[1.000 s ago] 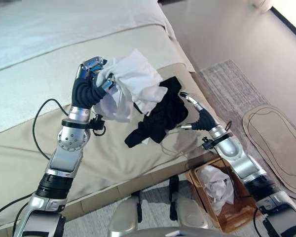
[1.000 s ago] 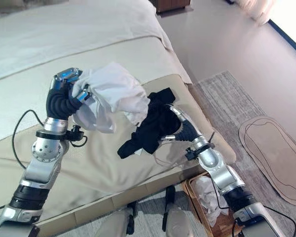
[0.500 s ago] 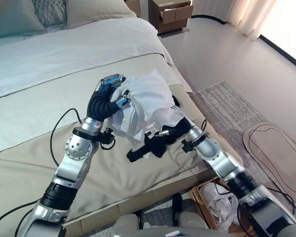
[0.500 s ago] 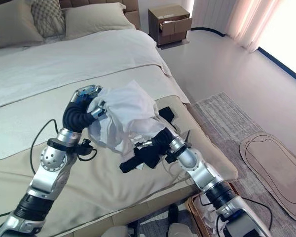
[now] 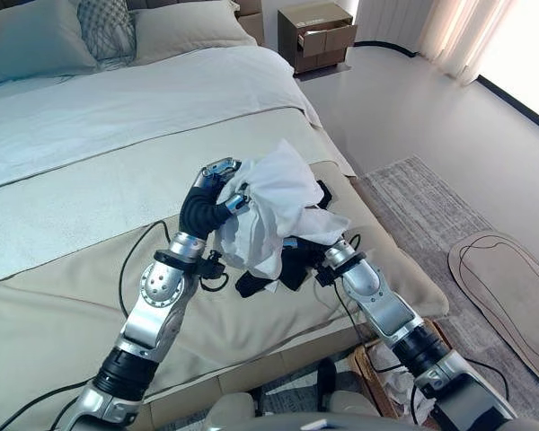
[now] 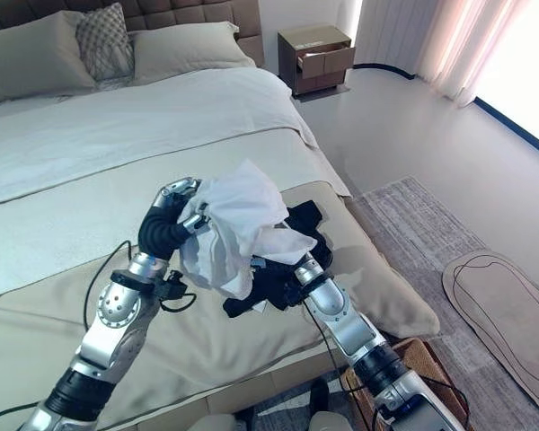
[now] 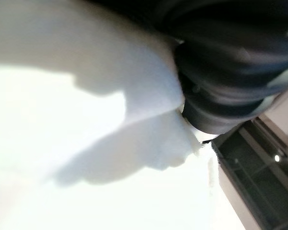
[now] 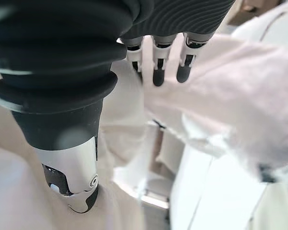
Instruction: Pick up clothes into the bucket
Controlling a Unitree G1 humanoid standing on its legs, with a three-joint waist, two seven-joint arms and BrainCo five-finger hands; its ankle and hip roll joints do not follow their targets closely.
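Left eye view had the left hand [image 5: 217, 176] raised above the bed [image 5: 90, 135], its fingers curled into a bunched white garment [image 5: 278, 202] that hung from the grip and draped down past them. Bunching it like that looked like a way to keep the whole piece together for the carry.

Just under the hanging white cloth, a black garment [image 6: 292, 244] lay on the bed near its edge. The right hand [image 8: 156, 62] was reaching in beside that dark pile, mostly tucked behind the white cloth in the head views. Its own wrist camera showed the fingers [image 8: 157, 72] straight and side by side, pointing at pale fabric just beyond their tips, pinching nothing that I could see.

Down on the floor by the right arm, the brown bucket [image 5: 370, 368] sat at the foot of the bed with something white already inside. My guess is the white piece was headed there next, well below the fingers holding it.
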